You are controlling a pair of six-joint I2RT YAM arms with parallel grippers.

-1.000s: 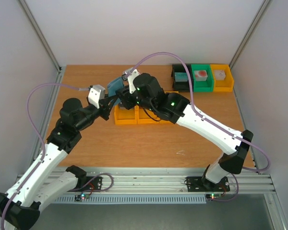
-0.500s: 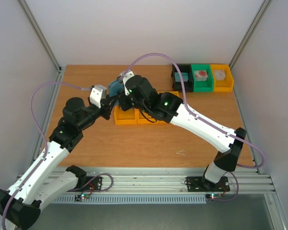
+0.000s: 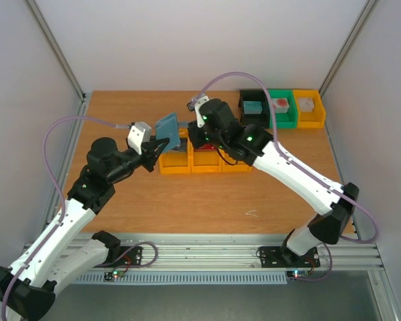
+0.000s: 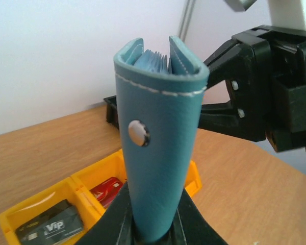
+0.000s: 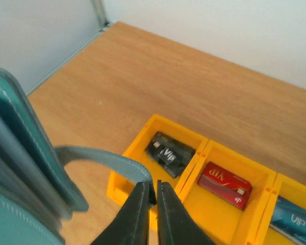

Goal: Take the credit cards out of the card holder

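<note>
**Card holder clamped, 3 cards in bins**

Top view: the left gripper (image 3: 158, 144) clamps the blue card holder (image 3: 167, 126) above the yellow bins (image 3: 174, 167), with the right gripper (image 3: 192, 134) near it.

Left wrist: the holder stands upright between the fingers.

Right wrist: the jaws are closed at the holder's strap (image 5: 99, 157). The grey card (image 5: 168, 153), red card (image 5: 225, 184) and blue card (image 5: 296, 219) lie in separate bins.

Raised card holder (image 3: 167, 126) and right arm (image 3: 289, 168) crowd the space above the yellow bins (image 3: 187, 170)

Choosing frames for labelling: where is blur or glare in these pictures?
Right wrist view: the wallet close up is blurred, while the dark card in the yellow bins reads sharp. Left wrist view: wallet stitching is crisp. Top view: even light, no glare.
</note>
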